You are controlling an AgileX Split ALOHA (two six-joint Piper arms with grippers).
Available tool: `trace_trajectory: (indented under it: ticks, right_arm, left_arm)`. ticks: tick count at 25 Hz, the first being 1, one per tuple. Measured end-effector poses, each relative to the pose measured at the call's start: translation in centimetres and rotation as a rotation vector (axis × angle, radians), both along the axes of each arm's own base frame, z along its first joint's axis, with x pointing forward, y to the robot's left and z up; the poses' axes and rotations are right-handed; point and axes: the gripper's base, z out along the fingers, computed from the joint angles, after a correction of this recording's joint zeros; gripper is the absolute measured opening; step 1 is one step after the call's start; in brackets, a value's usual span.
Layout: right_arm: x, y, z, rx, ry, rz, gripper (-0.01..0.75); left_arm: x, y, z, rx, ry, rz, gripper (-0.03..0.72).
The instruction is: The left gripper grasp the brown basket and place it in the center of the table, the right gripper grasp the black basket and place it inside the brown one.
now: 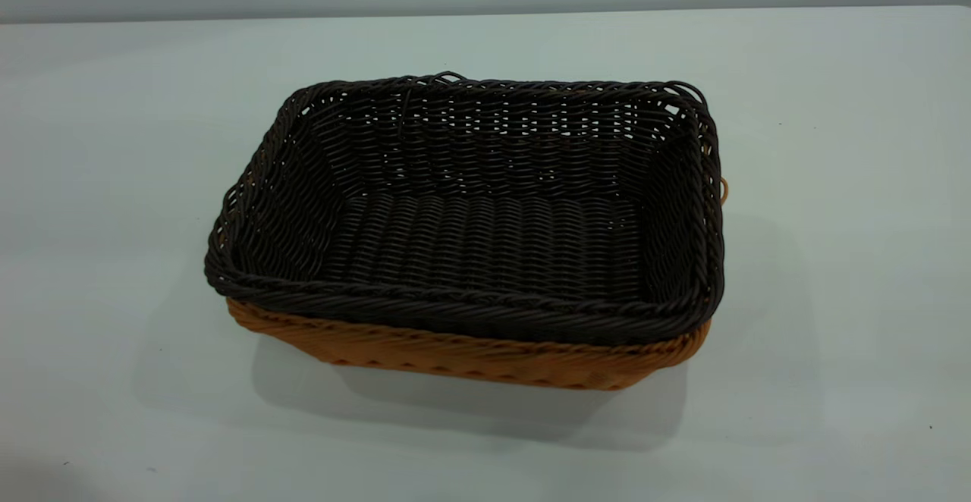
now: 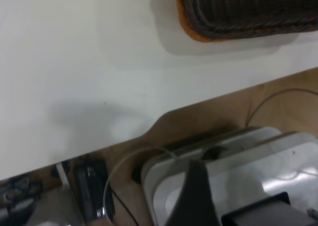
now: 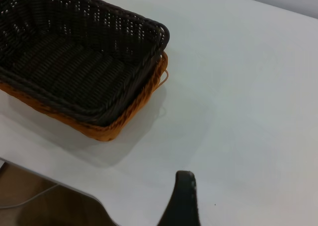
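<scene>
The black basket (image 1: 485,244) sits nested inside the brown basket (image 1: 470,354) in the middle of the white table (image 1: 834,183). Only the brown basket's front wall and one loop handle (image 1: 724,189) show beneath the black rim. Neither gripper shows in the exterior view. My left gripper (image 2: 213,206) hangs off the table's edge, far from the baskets, whose corner (image 2: 238,17) shows at a distance. My right gripper (image 3: 185,203) is over bare table, away from the nested baskets (image 3: 74,67). One black finger of it shows, with nothing against it or held in it.
In the left wrist view the table's edge (image 2: 149,129) runs across, with a wooden surface, silver-white casings (image 2: 248,156) and cables (image 2: 112,181) below it. In the right wrist view the table's edge (image 3: 59,184) and a wooden surface show near the baskets.
</scene>
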Motion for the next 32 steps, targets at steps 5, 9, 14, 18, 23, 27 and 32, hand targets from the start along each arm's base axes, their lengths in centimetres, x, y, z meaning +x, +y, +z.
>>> trace_trajectory:
  ticks: [5,9,14,18,23,27,32]
  right_arm:
    - [0.0,0.0,0.0,0.0,0.001,0.0,0.591]
    - [0.0,0.0,-0.1,-0.001,0.003,0.0,0.591]
    - [0.0,0.0,-0.1,-0.001,0.003,0.0,0.591]
    - [0.0,0.0,-0.1,-0.001,0.003,0.0,0.591]
    - [0.0,0.0,-0.1,-0.001,0.003,0.0,0.591]
    - [0.0,0.0,-0.1,-0.001,0.003,0.0,0.591]
    - [0.0,0.0,-0.1,-0.001,0.003,0.0,0.591]
  left_arm:
    - [-3.1,0.6,-0.3,-0.006,-0.093,0.002,0.549]
    - [-5.5,1.0,-1.2,-0.016,-0.162,0.002,0.549]
    - [-8.3,1.6,-3.2,-0.002,-0.246,0.009,0.549]
    - [-9.9,2.5,-5.3,0.048,-0.315,0.032,0.549]
    - [-11.4,3.3,-5.6,0.07,-0.451,0.085,0.549]
    - [-11.5,3.6,-6.3,0.076,-0.472,0.137,0.549]
    - [-11.4,3.8,-6.3,0.078,-0.479,0.162,0.549]
